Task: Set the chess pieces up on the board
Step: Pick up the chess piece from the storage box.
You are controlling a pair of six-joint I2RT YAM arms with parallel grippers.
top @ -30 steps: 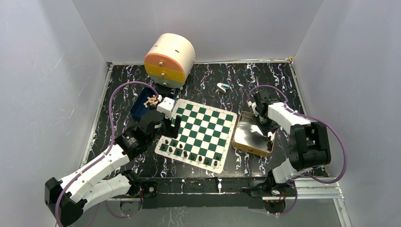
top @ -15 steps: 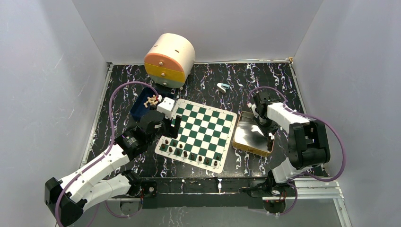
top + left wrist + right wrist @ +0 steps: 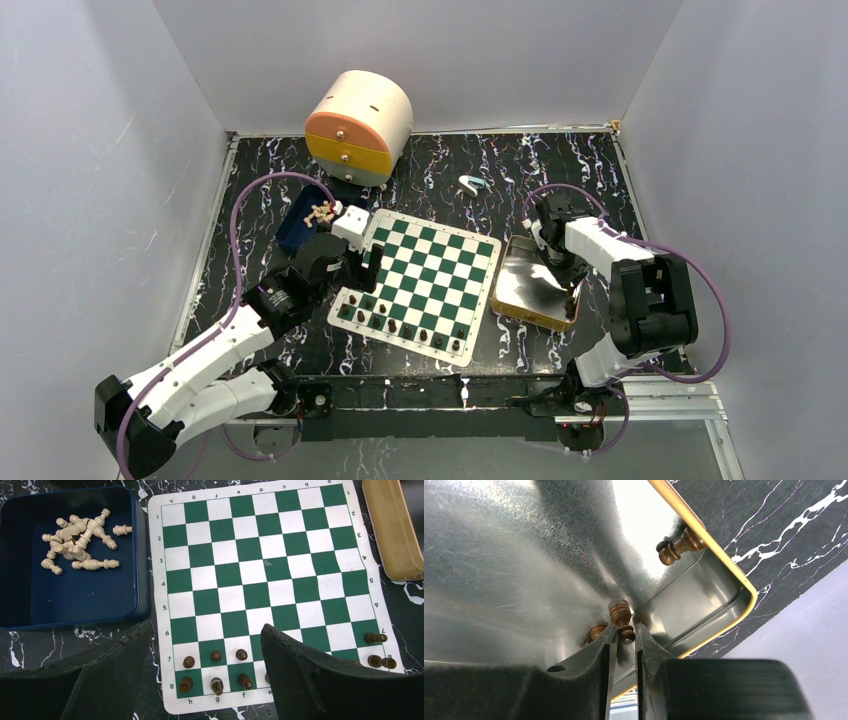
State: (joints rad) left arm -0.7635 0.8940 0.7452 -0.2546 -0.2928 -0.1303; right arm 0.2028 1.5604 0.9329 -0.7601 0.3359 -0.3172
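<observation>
1. Right gripper [image 3: 625, 632] reaches down into a corner of the gold-rimmed tin [image 3: 524, 555]. Its fingers are drawn almost together on the head of a dark brown piece [image 3: 620, 612], which looks pinched at its top so it can lift out without tipping.
2. Behind one finger, a 2nd dark piece [image 3: 596, 630] shows only in part. A 3rd dark piece [image 3: 676, 545] lies on its side against the tin wall, apart from the grip.
3. In the top view the tin sits just beside the right edge of the board [image 3: 260, 565], which should make the carry short.
4. Left gripper [image 3: 206, 629] hovers over the board's near-left corner with its fingers wide apart, holding nothing and clear of the right arm's path.
5. Dark pieces on rows 7 and 8 [image 3: 216, 656] stand upright: 6 on files f to h and 2 more by the a-file edge [image 3: 375, 638]. One finger hides the squares between.
6. Pale pieces [image 3: 80, 537] lie heaped in a navy box [image 3: 75, 605] touching the board's left border. Rows 1 and 2 are bare, so the pale side seems not yet begun.
</observation>
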